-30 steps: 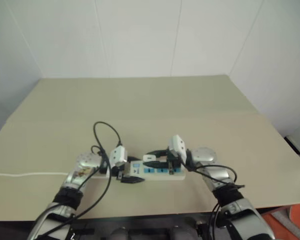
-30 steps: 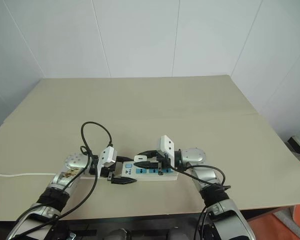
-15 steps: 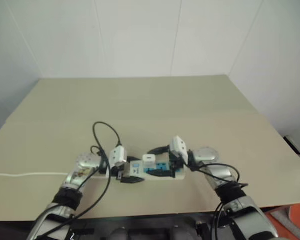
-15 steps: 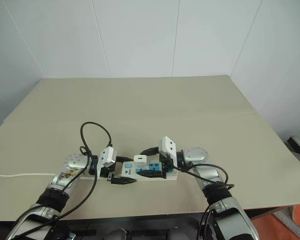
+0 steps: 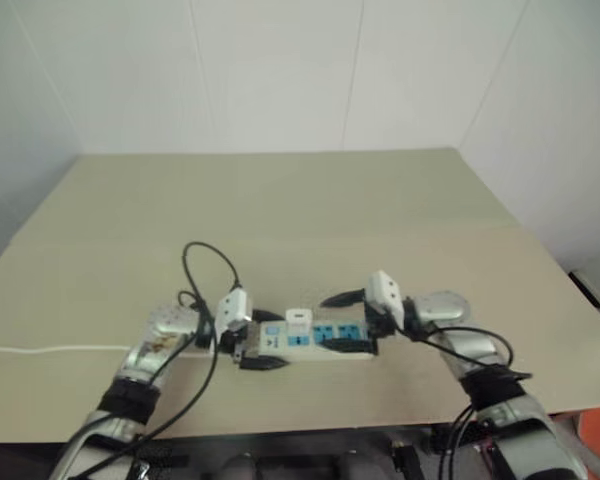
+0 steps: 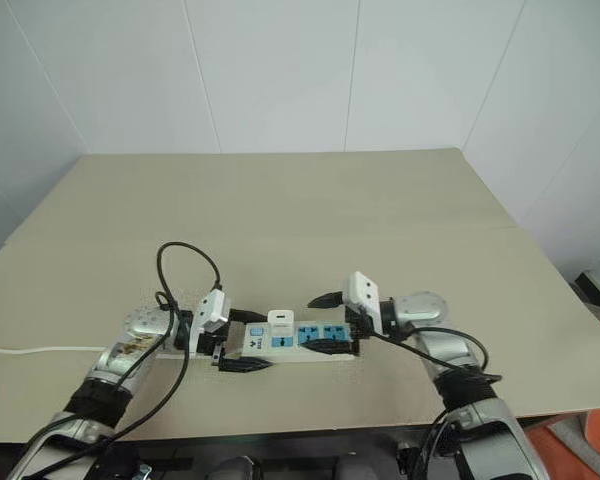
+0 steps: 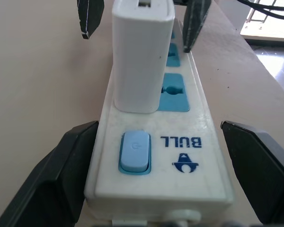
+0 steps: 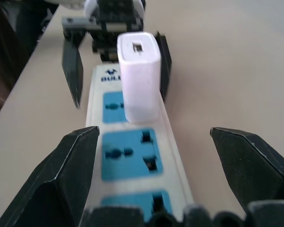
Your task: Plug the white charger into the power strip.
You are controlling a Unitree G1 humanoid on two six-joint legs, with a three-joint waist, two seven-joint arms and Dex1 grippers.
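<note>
The power strip (image 6: 310,341) lies flat near the table's front edge. The white charger (image 6: 279,321) stands upright in the socket beside the strip's blue switch (image 7: 134,151). My left gripper (image 6: 247,340) is open, one finger on each side of the switch end (image 7: 157,126). My right gripper (image 6: 326,322) is open at the strip's other end, its fingers either side of the free blue sockets (image 8: 128,156) and apart from the charger (image 8: 138,75).
The strip's thin white cord (image 6: 30,350) runs off to the left along the beige table (image 6: 310,220). A black cable loop (image 6: 190,255) rises over my left wrist. White walls close the back, and the table's front edge lies just below the strip.
My right gripper has opened, let go of the charger and drawn back to the right. The charger now stands alone in the strip. My left gripper has opened a little wider.
</note>
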